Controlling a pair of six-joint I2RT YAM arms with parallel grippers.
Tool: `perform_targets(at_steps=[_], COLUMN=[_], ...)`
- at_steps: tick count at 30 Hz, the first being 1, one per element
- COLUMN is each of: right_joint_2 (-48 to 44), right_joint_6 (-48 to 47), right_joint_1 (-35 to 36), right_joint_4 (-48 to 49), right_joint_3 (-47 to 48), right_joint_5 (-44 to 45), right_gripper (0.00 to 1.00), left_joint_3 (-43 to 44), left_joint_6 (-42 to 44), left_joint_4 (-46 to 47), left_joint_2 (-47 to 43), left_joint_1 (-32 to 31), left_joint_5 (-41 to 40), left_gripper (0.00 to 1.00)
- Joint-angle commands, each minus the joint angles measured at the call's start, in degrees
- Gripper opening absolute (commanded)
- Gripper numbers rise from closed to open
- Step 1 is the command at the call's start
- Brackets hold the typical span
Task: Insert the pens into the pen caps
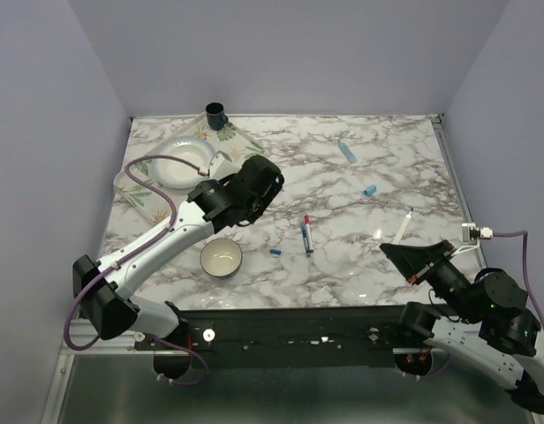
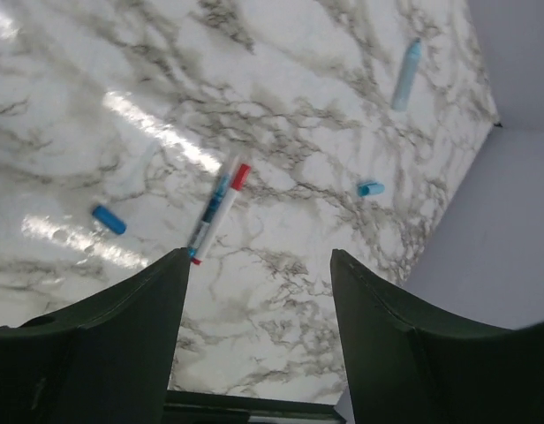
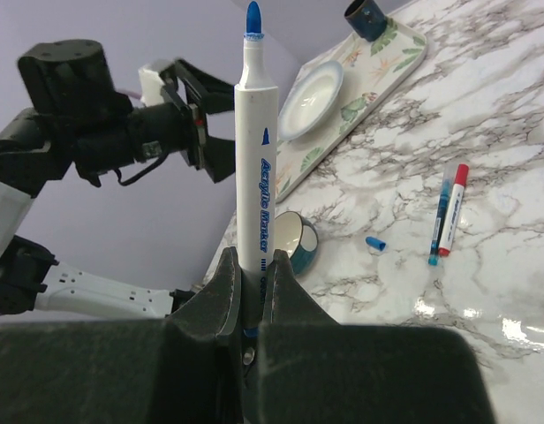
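Top external view: two grippers. The left gripper (image 2: 259, 261) hangs over the marble-patterned table (image 1: 360, 276), jaws wide apart and empty. The right gripper (image 3: 252, 281) is clamped on one upright white blue-tipped marker pen (image 3: 253, 177). That makes four pens. The other three lie on the table: one white red-ended pen and one blue pen mid-table, and one thicker light blue pen (image 1: 346, 150) near the far edge. Two loose caps: one dark blue cap (image 1: 275, 252), one light blue cap (image 1: 371, 189).

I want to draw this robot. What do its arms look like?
The left arm and right arm have white links and black joints, each with a purple cable. The left end effector and right end effector are dark, with two wedge-shaped fingers.
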Motion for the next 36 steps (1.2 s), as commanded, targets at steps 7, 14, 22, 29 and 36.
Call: perform_targets(at_steps=[7,14,22,29,36], right_joint_2=[-2.41,-3.91,-5.14,-4.88,-4.44], right_joint_6=[0.59,0.5,0.24,0.24,0.5], right_joint_1=[-0.32,-0.32,-0.23,-0.23,-0.23], right_joint_4=[-2.37,-3.77,-5.45,-5.88,-4.65], right_joint_3=[0.35,0.87,1.23,1.32,0.79], right_joint_5=[2.33,2.86,4.0,3.91,3.12], right_gripper=[0.01,0.01,0.01,0.01,0.01], left_joint_3=[2.11,4.94,0.72,-1.57,-3.68], left_joint_6=[-31.27,-29.6,-29.77,-29.16,-29.34], left_joint_4=[-21.76,-18.25,-12.72,-12.19,-11.04], left_joint_2=[12.74,23.38,28.13,29.54,30.41], left_joint_1=[0.55,1.43,1.52,1.17,1.08], left_joint_5=[3.79,11.53,15.93,16.02,16.72], left_gripper=[0.65,0.58,0.54,0.52,0.48])
